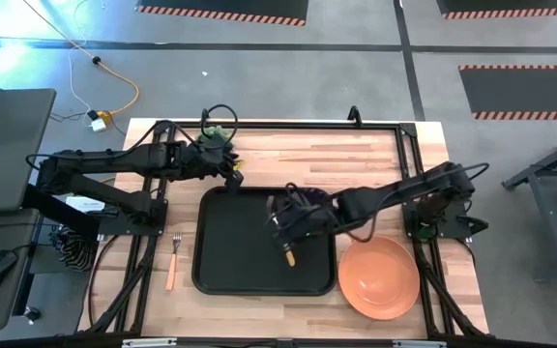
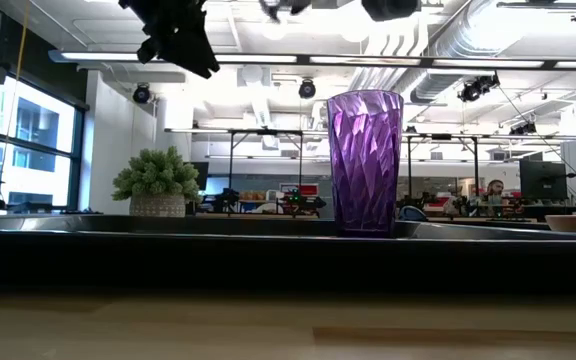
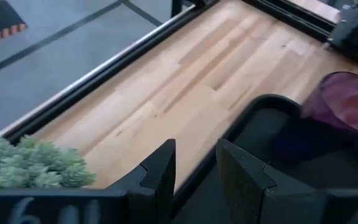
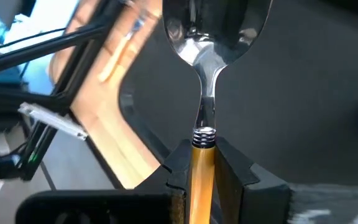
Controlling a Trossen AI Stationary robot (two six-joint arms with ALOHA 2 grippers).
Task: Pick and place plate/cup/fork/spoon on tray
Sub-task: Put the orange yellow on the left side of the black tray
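Right end effector (image 4: pixel 202 163) clenched on orange handle of silver-bowled spoon (image 4: pixel 205 81), hovering over large black rectangular tray (image 1: pixel 230 256), right of its centre. Spoon's long axis runs straight out past fingers, bowl leading, pointing across tray toward its far side; tray directly beneath. Judgement: lower and release. Left end effector (image 3: pixel 194 165) released, empty, at tray's far-left corner beside green potted plant.
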